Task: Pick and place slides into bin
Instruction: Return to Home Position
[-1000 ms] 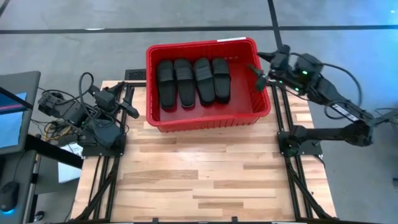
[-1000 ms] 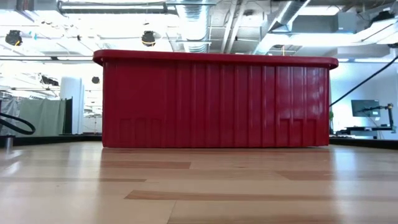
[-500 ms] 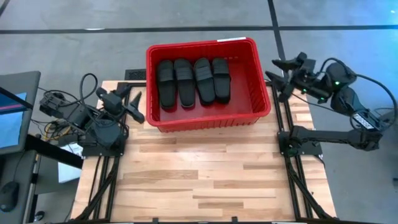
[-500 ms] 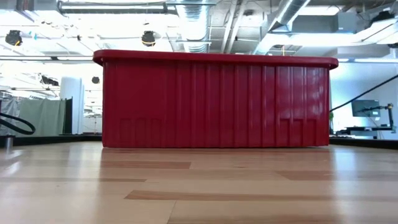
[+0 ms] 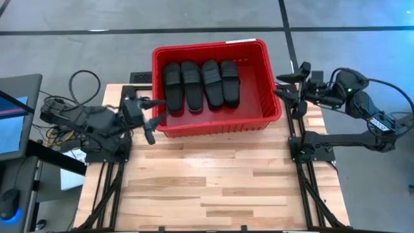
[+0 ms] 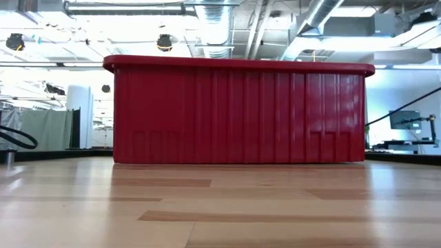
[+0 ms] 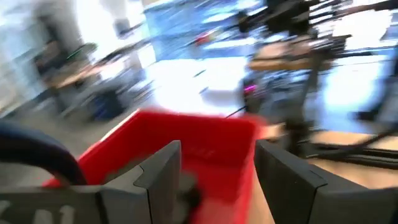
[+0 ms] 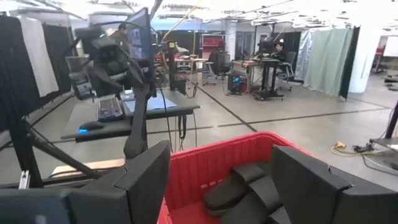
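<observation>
High view: four black slides (image 5: 200,84) lie in the bin (image 5: 213,127) at the table's far edge, perhaps hiding others, as the right gripper (image 5: 283,86), spread and empty, has backed off its right rim. The left gripper (image 5: 154,120), likewise spread and empty, has swung beside the bin's left wall, loading apparently over.

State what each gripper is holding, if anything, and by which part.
Nothing is held. The left gripper and right gripper are both open and empty, either side of the bin; four black slides lie inside it.
</observation>
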